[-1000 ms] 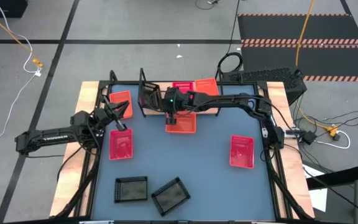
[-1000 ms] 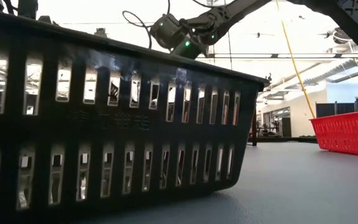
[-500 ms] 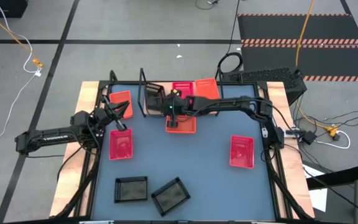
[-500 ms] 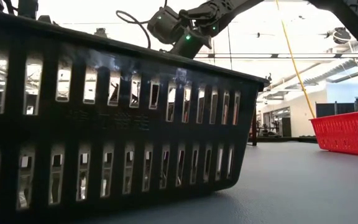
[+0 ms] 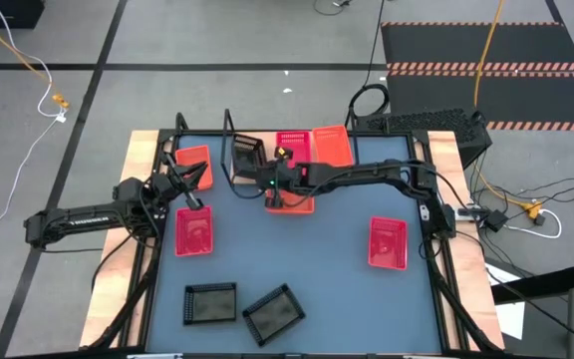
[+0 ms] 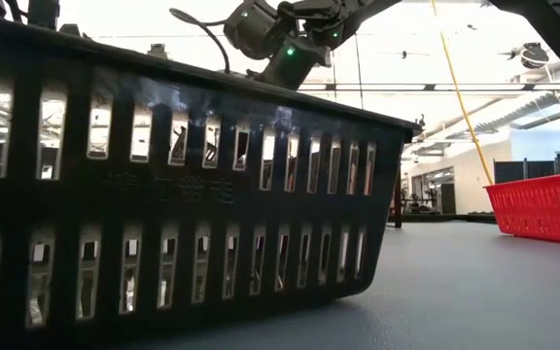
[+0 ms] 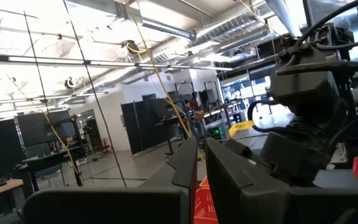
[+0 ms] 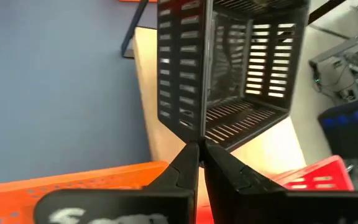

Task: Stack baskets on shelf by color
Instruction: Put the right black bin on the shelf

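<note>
My right gripper [image 5: 265,176] reaches in from the right and is shut on a black basket [image 5: 248,155], held tipped over the left end of the shelf [image 5: 229,170]. On the shelf plank sit a pinkish-red basket [image 5: 292,144] and an orange basket [image 5: 332,145]. Another orange basket [image 5: 289,200] lies on the table in front of the shelf. My left gripper [image 5: 199,202] is shut and hovers over the orange basket by the table's left far corner, touching nothing I can see. My right gripper pinches the black basket by the rim of one mesh wall [image 8: 197,134] between its two fingers. The fingers come slanting from the table's right side. The basket [image 8: 229,68] is lifted clear above the wooden plank [image 8: 160,134] and tilted, its open side turned sideways.
An orange basket [image 5: 193,164] sits by the table's left far corner. A pinkish-red basket [image 5: 387,243] lies at the right. Two black baskets [image 5: 210,302] [image 5: 272,314] lie near the front edge, and one of them fills the low view [image 6: 183,194].
My right gripper has shifted a little toward the table's right with the black basket. The basket has turned from standing on edge to showing more of its inside from above. The left arm has kept still.
</note>
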`<action>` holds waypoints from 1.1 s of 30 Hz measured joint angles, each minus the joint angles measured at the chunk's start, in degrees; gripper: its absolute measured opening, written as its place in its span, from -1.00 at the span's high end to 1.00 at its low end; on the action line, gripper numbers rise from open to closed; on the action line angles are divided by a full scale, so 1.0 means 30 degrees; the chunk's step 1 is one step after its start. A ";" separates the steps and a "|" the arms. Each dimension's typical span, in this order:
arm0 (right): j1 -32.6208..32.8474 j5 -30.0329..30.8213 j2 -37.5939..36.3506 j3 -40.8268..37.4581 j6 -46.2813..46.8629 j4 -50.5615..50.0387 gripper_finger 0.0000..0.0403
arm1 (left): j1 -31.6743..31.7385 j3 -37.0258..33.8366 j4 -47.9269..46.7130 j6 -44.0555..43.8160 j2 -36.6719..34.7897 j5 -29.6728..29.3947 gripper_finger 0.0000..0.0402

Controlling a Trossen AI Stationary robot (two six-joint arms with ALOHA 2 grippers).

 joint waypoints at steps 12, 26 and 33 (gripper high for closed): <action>-0.0060 0.1434 0.0000 0.0000 0.0708 -0.0023 0.95 | 0.0000 0.0000 -0.0080 0.0000 0.0006 -0.0006 0.81; -0.0143 0.2012 0.0007 0.0000 0.0379 -0.0177 0.95 | 0.0000 0.0000 -0.0288 -0.0004 0.0001 -0.0007 0.81; -0.0143 0.1825 0.0443 -0.0007 0.1378 -0.0015 0.87 | 0.0000 0.0014 -0.0575 -0.0450 -0.0001 -0.0007 0.81</action>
